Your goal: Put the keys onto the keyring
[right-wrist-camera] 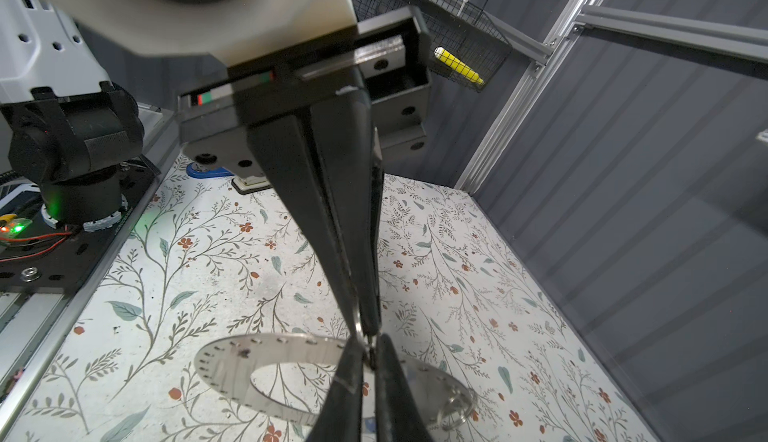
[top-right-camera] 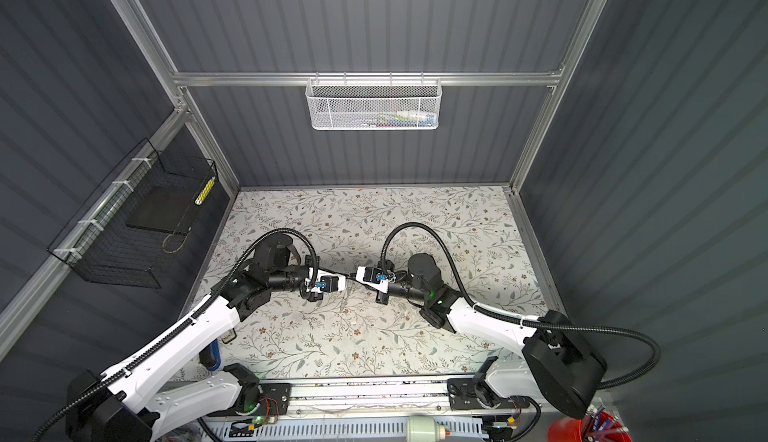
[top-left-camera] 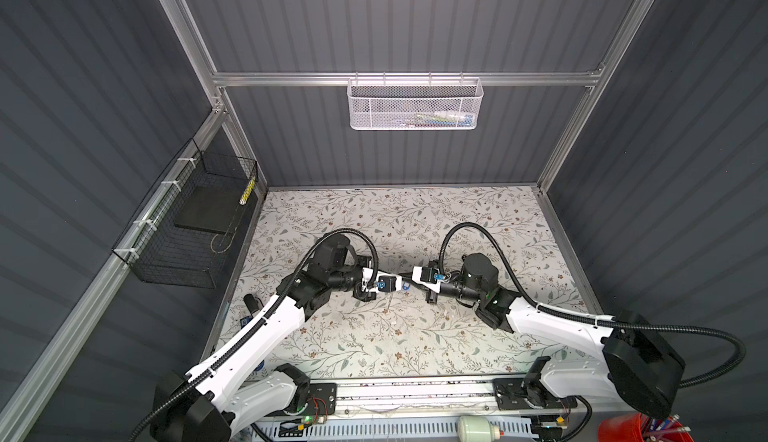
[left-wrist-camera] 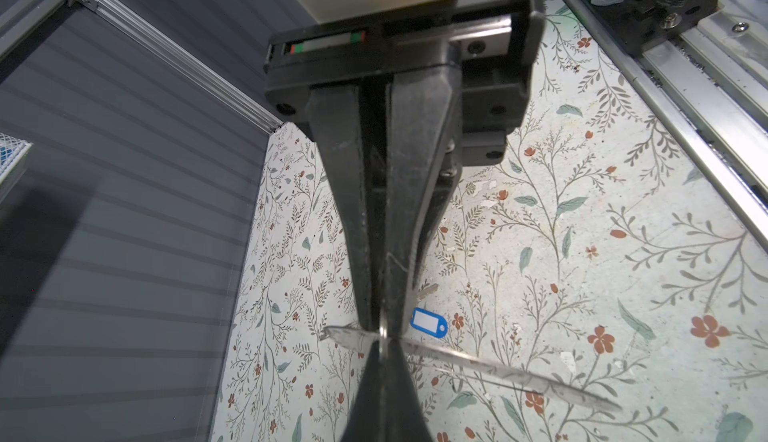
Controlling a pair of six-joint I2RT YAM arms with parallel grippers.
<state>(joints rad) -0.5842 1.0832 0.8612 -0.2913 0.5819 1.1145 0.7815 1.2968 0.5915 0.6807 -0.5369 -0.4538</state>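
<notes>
Mat (top-left-camera: 374,336): matt printed sheet, looked papery, pitted with white flecks.
Left gripper (left-wrist-camera: 382,327): fingers (left-wrist-camera: 336,211) were matt black plastic, dusty, scratched.
Right gripper (right-wrist-camera: 365,336): fingers (right-wrist-camera: 291,194) were the same matt black plastic.
Clear disc (right-wrist-camera: 232,361): see-through plastic, glossy, hazed by fine scratches.
Blue tag (left-wrist-camera: 430,322): glossy blue plastic round a white, paper-like insert.
Key (left-wrist-camera: 428,290): grey-silver metal, dull sheen.
Keyring (right-wrist-camera: 453,408): bright metal, shiny.
Frame rail (top-left-camera: 395,79): satin bare aluminium.
Basket at 12 o'clock (top-left-camera: 415,107): white-coated perforated metal.
Basket at 9 o'clock (top-left-camera: 187,232): thin black wire, matt.
Walls (top-left-camera: 395,24): matt grey ribbed panels.

I can read no text or number anywhere; the blue tag (left-wrist-camera: 429,322) looks blank.
</notes>
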